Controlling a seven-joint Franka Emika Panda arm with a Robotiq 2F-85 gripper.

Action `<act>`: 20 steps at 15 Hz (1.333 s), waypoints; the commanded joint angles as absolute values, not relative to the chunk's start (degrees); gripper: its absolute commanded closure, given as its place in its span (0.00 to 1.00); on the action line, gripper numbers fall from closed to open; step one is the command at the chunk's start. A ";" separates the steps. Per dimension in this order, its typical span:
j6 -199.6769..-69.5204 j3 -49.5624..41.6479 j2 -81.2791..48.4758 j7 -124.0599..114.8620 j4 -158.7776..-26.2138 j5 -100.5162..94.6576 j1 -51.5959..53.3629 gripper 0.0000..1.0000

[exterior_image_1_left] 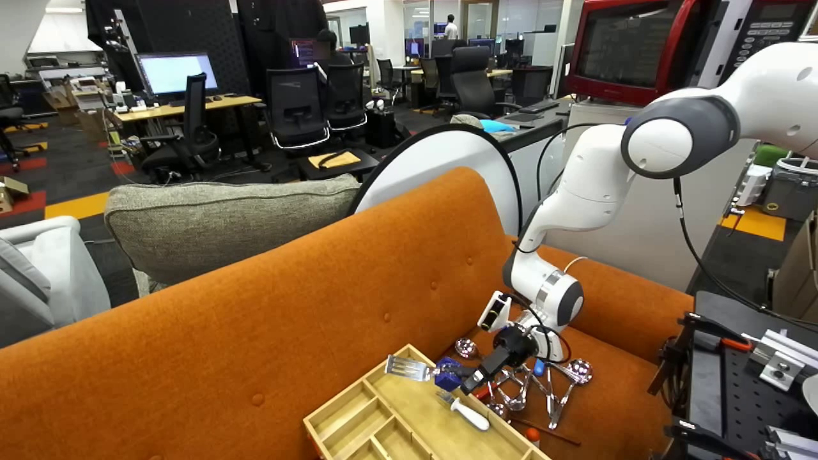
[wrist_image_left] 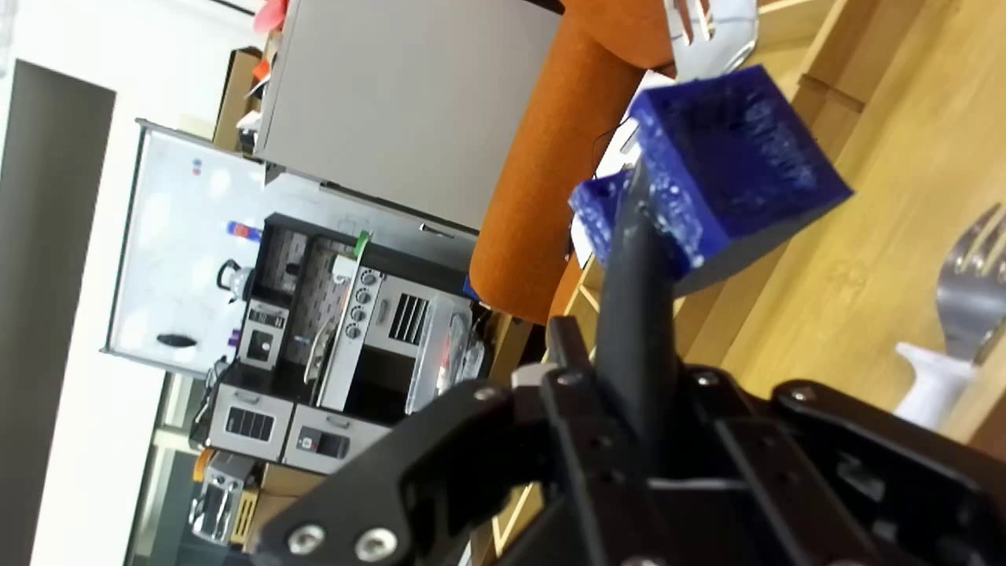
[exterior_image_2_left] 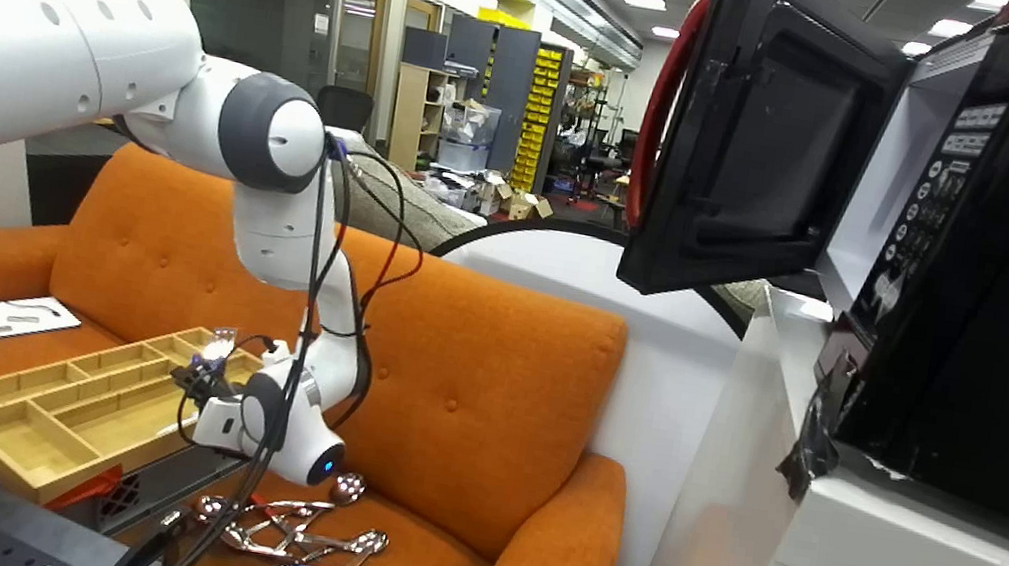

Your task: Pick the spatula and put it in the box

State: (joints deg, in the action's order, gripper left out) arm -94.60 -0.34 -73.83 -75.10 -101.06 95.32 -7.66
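The pincer (wrist_image_left: 635, 362) is clenched on the dark handle (wrist_image_left: 638, 314) of a slotted, shiny metal spatula (exterior_image_1_left: 410, 368) fitted with a blue cube-shaped block (wrist_image_left: 739, 157). The spatula is held above the pale-wood, compartmented tray (exterior_image_1_left: 415, 404), lower centre in an exterior view. Likely faults: dropped here, it may strike the white-handled metal fork (exterior_image_1_left: 465, 412) inside; the bulky block may snag a divider. Long axis: near-horizontal in that frame, head leftward, handle rightward.
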 commanded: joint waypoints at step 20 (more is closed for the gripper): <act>-87.14 4.31 -71.37 -90.10 -110.13 109.39 -7.48 0.95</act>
